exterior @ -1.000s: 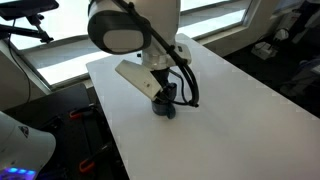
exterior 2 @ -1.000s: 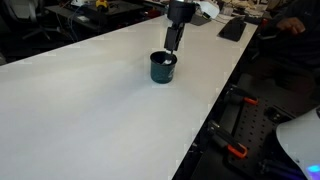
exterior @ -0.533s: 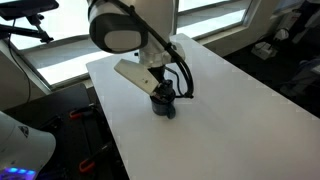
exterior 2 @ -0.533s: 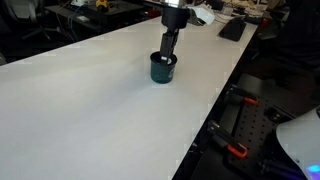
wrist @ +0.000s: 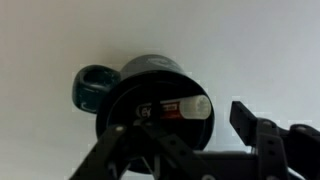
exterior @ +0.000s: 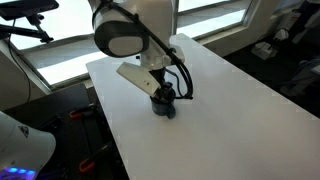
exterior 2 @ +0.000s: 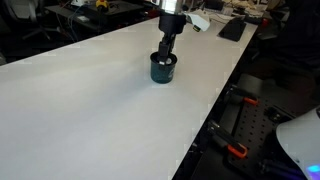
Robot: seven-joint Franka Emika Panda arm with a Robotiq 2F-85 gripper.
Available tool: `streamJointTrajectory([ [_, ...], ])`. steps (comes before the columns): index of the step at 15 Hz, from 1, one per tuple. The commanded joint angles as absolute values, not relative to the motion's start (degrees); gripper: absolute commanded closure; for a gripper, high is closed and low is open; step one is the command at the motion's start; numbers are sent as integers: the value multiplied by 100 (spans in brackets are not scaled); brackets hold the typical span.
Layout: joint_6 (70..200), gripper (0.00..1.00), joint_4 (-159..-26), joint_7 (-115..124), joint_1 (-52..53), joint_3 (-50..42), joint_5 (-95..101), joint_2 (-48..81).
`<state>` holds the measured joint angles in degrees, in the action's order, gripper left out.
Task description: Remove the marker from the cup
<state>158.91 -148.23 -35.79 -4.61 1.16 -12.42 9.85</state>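
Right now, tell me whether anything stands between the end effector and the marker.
Nothing visible does. The end effector hangs just over the cup. In the wrist view the marker lies inside the open cup with a gripper finger covering part of it; only the cup's wall surrounds it.

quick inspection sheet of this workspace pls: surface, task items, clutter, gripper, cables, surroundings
surface: white table, flat, no marks seen.
job's things: dark cup upright, side handle; marker lies inside it, reddish-orange and white parts showing.
clutter: dark flat object near the far table end.
grippers: gripper right above the cup mouth; partly open.
cables: black cable loops beside the wrist.
surroundings: dark equipment with red-orange parts beside the table edge.
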Motion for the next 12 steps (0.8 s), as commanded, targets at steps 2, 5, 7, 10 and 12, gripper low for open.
streamJointTrajectory([
  [2,15976,66,-14628,-3415,-661,227,-1262,1194],
  [5,15978,86,-14568,-3391,-715,246,-1273,1227],
  [7,15962,97,-14544,-3421,-747,285,-1307,1195],
  [10,15958,94,-14526,-3447,-773,339,-1316,1175],
  [12,15946,94,-14525,-3491,-790,402,-1347,1137],
])
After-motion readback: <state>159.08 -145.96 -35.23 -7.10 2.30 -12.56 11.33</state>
